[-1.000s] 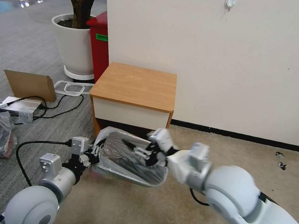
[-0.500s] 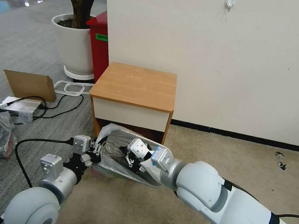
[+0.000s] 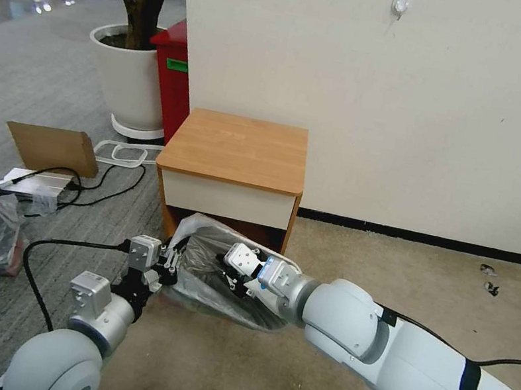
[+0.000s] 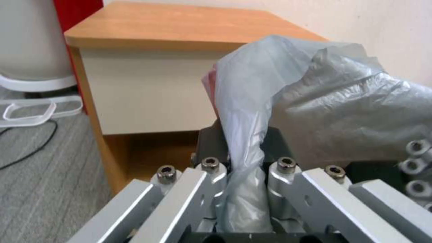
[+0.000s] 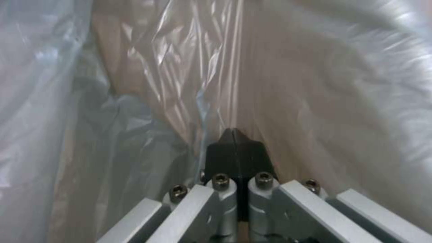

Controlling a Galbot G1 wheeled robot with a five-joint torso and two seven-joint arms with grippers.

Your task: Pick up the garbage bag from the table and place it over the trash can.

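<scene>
The thin, crinkly, translucent grey plastic garbage bag (image 3: 212,277) is off the small orange-brown wooden bench (image 3: 236,149) and draped over the low cream-white trash can (image 3: 265,320), which stands on the carpet just in front of the bench and is almost wholly covered by the film.

The left claw (image 3: 168,266) sits at the bin's left side, clamped tight on a gathered fold of the bag's edge (image 4: 245,189), where a trace of pink-red rim shows. The right claw (image 3: 234,278) reaches down inside the bag's mouth with its black tips (image 5: 235,148) pressed together, gripping nothing I can make out; plastic hangs all round it.

The bag looks feather-light, limp and slippery, likely to tear or slide if tugged; the bunched rim is the safest hold. Apart from the right claw, nothing visible lies inside the bag.
</scene>
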